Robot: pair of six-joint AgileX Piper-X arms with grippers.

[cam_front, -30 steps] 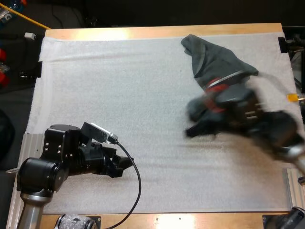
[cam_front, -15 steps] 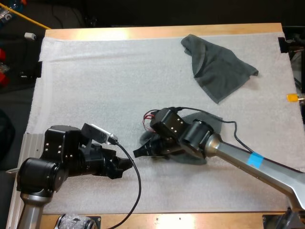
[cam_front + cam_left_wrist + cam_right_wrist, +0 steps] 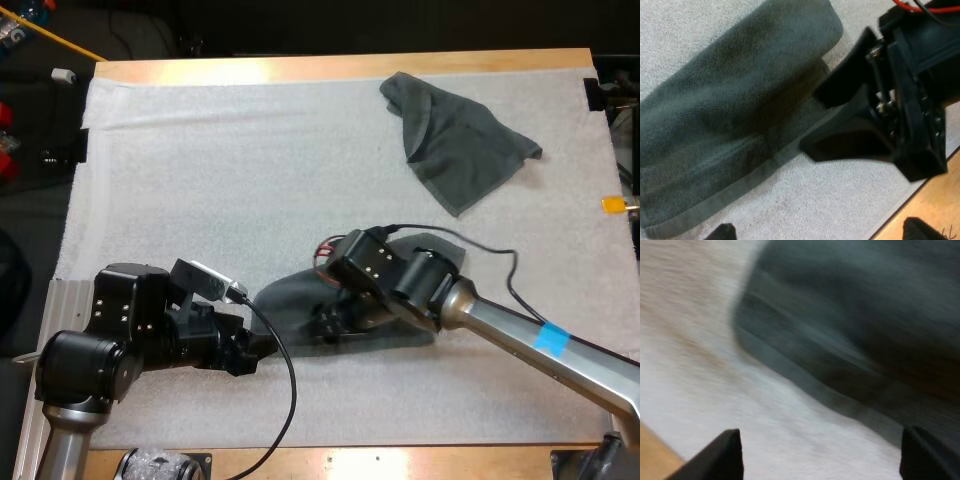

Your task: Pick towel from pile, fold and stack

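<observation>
A dark grey-green towel (image 3: 285,300) lies flattened on the mat's near middle, stretching from beside my left gripper (image 3: 262,345) to under my right arm. My right gripper (image 3: 325,325) hovers low over the towel's middle, fingers apart and holding nothing. In the right wrist view the towel (image 3: 855,315) lies just beyond the open gripper (image 3: 827,460), with bare mat between its tips. In the left wrist view the towel (image 3: 740,100) spreads ahead of my open left gripper (image 3: 820,232), and the right gripper (image 3: 880,115) sits at the towel's edge. A second, crumpled towel (image 3: 455,140) rests at the far right.
The white mat (image 3: 200,180) covers the wooden table (image 3: 330,68), whose bare near edge (image 3: 400,462) runs close behind both arms. My right arm crosses the mat's near right part.
My right arm swept from beside the crumpled towel to the near middle with a towel. That towel now lies spread toward my left gripper, and the right fingers have opened. The left arm stayed put.
</observation>
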